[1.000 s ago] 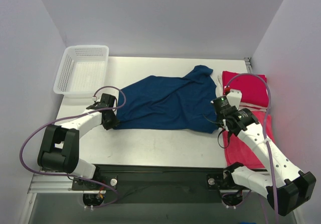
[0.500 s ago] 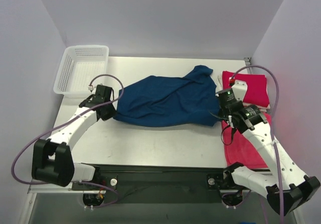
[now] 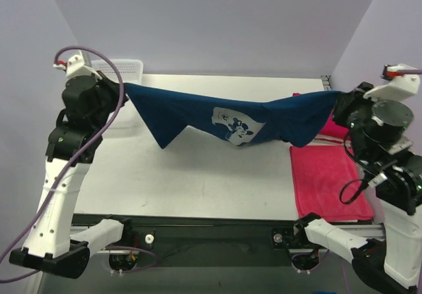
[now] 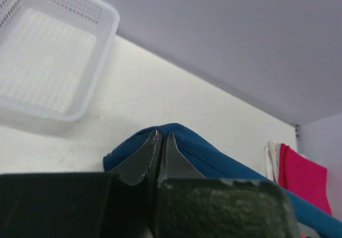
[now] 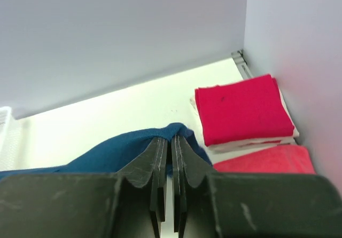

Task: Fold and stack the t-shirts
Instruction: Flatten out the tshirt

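The navy blue t-shirt (image 3: 231, 119) with a pale cartoon print (image 3: 237, 125) hangs stretched in the air between both arms. My left gripper (image 3: 122, 86) is shut on its left end; in the left wrist view (image 4: 162, 136) blue cloth wraps over the closed tips. My right gripper (image 3: 337, 99) is shut on its right end, and the right wrist view (image 5: 171, 140) shows the same. A folded red t-shirt (image 3: 333, 117) lies on white cloth at the back right, also in the right wrist view (image 5: 243, 109). A pinkish-red towel lies flat in front of it.
A white plastic mesh basket (image 3: 132, 66) stands at the back left of the table, largely hidden behind my left arm; it shows clearly in the left wrist view (image 4: 48, 72). Walls close in the table on three sides.
Both arms have risen and spread apart, lifting the navy t-shirt off the table. It now hangs stretched in the air with its print facing the camera.
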Robot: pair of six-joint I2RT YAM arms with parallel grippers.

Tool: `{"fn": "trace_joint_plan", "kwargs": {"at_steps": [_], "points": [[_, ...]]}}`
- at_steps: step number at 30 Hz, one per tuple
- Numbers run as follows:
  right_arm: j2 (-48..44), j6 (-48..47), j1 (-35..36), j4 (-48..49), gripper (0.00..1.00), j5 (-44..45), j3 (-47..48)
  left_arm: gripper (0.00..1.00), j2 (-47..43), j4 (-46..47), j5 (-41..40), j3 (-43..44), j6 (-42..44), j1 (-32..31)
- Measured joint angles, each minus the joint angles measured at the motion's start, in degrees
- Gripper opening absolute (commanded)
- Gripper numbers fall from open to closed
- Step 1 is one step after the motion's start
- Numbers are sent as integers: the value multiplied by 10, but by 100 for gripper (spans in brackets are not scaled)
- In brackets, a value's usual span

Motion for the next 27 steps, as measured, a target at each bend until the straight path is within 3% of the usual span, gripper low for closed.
{"fn": "trace_joint_plan", "kwargs": {"at_steps": [9,15,20,27], "points": [[-96,-45,0,-3,0,-97,63,0,-118,-6,2,97,39,1],[-96,-69,0,15,0,-144,100,0,-154,8,10,120,63,1],[-4,-109,0,50,0,-140,143,0,-99,31,1,120,78,1],[246,-184,-12,78,0,-114,274,0,45,61,-11,93,82,3]]}}
